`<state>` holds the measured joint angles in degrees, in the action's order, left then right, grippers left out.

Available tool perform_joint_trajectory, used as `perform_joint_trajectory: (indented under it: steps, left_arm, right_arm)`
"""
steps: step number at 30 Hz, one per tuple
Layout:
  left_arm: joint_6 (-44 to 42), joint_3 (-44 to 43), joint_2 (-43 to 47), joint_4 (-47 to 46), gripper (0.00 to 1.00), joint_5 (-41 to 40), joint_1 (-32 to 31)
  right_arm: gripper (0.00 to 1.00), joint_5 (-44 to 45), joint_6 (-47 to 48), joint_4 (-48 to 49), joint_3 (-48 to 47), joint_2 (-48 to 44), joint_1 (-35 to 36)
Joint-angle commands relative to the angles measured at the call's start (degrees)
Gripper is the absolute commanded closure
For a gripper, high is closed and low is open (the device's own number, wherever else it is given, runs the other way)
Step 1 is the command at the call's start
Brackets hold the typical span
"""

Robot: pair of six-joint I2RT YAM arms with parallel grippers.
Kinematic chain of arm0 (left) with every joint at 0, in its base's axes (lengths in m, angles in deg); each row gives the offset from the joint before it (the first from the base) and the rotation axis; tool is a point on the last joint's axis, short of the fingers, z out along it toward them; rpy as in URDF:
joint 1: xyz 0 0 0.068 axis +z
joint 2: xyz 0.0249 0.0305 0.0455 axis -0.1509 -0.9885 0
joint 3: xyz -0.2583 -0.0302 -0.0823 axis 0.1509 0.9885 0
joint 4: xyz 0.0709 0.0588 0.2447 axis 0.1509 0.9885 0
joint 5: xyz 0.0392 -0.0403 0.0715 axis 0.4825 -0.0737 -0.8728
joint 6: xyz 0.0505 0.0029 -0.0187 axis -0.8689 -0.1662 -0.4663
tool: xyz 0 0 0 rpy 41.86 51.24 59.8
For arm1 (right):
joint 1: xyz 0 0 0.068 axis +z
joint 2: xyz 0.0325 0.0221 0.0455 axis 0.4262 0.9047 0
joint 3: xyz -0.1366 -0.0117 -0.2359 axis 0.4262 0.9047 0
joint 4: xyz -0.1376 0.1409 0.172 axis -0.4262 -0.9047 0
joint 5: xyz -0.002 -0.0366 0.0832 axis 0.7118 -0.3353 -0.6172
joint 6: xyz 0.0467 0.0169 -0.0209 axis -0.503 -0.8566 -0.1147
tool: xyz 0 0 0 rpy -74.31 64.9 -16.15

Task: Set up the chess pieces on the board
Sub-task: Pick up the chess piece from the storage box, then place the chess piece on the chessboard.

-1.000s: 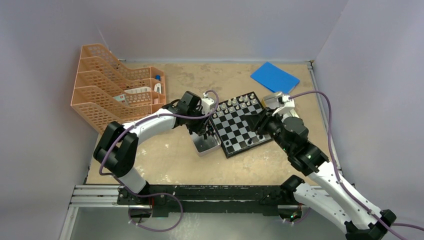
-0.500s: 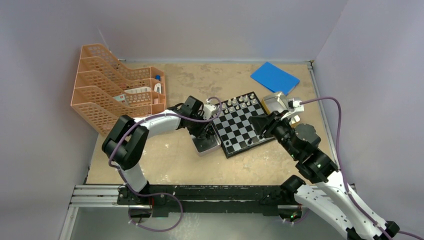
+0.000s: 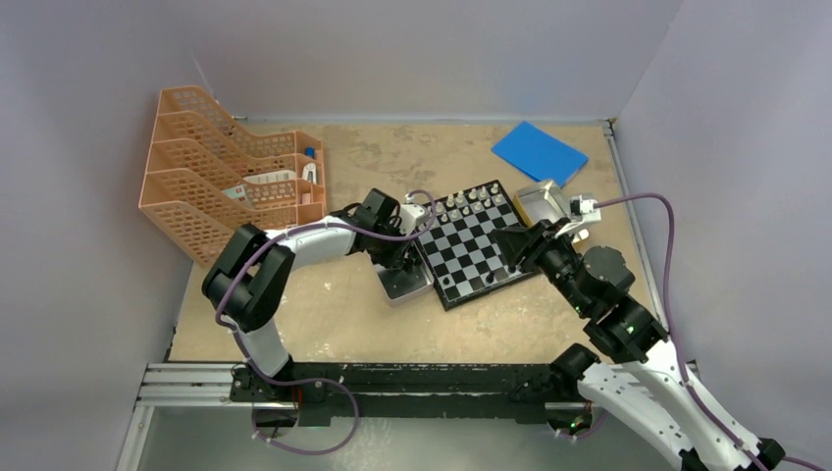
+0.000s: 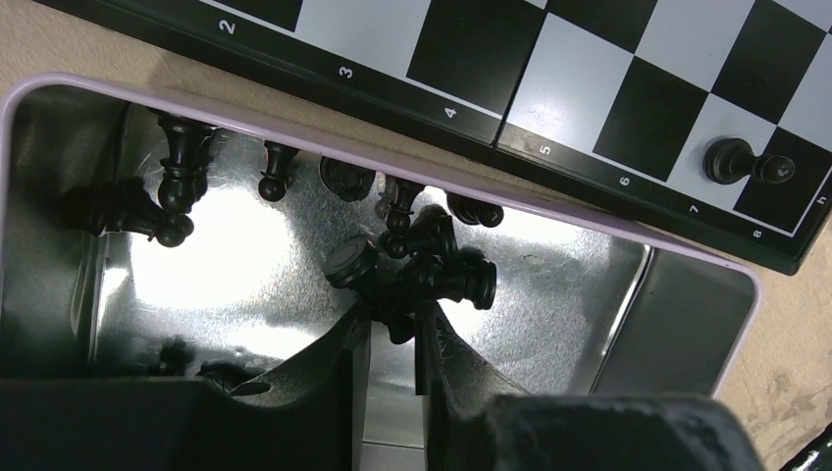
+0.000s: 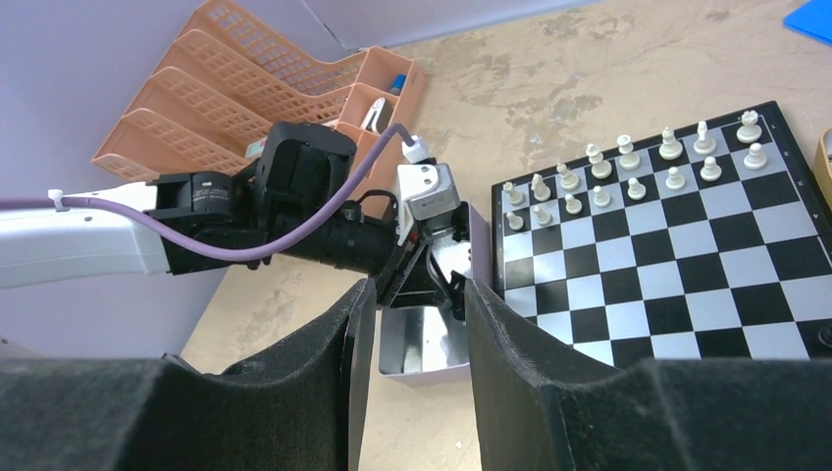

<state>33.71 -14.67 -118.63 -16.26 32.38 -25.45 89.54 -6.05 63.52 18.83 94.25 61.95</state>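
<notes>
Left gripper point(image 4: 392, 316) in the tin point(image 4: 608, 294), jaws almost together about a black piece point(image 4: 442, 280) lying crosswise at the tips; clamped or not, I cannot tell; right gripper point(image 5: 417, 294) apart, empty.

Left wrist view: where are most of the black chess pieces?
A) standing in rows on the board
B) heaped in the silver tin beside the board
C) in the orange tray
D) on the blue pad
B: the black chess pieces lie jumbled inside the silver tin, just off the edge of the board.
</notes>
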Motion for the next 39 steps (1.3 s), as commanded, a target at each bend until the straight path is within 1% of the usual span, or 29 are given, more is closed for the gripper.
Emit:
perform_joint_trajectory:
  steps: [1, 8, 15, 20, 23, 26, 28, 31, 33, 36, 39]
  left_arm:
    - [0.9, -0.9, 1.4, 0.1, 0.87, 0.2, 0.4]
    - [3.4, -1.5, 5.6, 2.7, 0.97, -0.4, 0.4]
    - [7.2, -2.8, 9.8, 7.1, 0.99, 0.3, 0.4]
    - [8.3, -3.4, 13.3, 9.9, 1.00, 3.6, 0.4]
    - [8.5, -3.6, 16.1, 12.2, 1.00, 8.6, 0.4]
    - [8.8, -3.4, 19.7, 14.0, 1.00, 14.6, 0.5]
    - [9.3, -3.2, 21.5, 15.2, 1.00, 17.8, 0.5]
    - [10.3, -3.3, 23.2, 16.4, 1.00, 23.8, 0.4]
    - [11.5, -3.3, 24.0, 16.9, 1.00, 27.2, 0.4]
    - [13.3, -3.4, 24.8, 17.3, 1.00, 31.3, 0.5]
    - [14.3, -3.4, 25.9, 17.5, 1.00, 34.0, 0.4]
  right_arm:
    - [0.58, 0.2, 0.6, 1.4, -0.1, -1.0, 0.0]
    - [0.58, -0.1, 0.3, 3.3, 0.5, 0.6, 0.0]
    - [0.59, -3.9, -0.5, 7.3, 2.1, 3.3, 0.0]
    - [0.59, -6.4, 0.7, 12.9, 4.4, 5.6, 0.0]
    - [0.57, -11.7, 6.6, 19.3, 7.6, 6.5, 0.0]
    - [0.53, -21.3, 13.7, 27.3, 11.4, 6.6, 0.0]
    - [0.53, -24.0, 19.6, 30.1, 12.2, 7.3, 0.1]
    - [0.53, -24.6, 28.4, 31.1, 10.9, 9.6, 0.0]
    - [0.52, -25.1, 31.4, 31.7, 9.3, 12.3, 0.0]
    - [0.51, -28.5, 36.2, 28.6, 4.3, 17.7, 0.4]
    - [0.50, -27.6, 44.0, 25.4, 0.5, 22.0, 4.2]
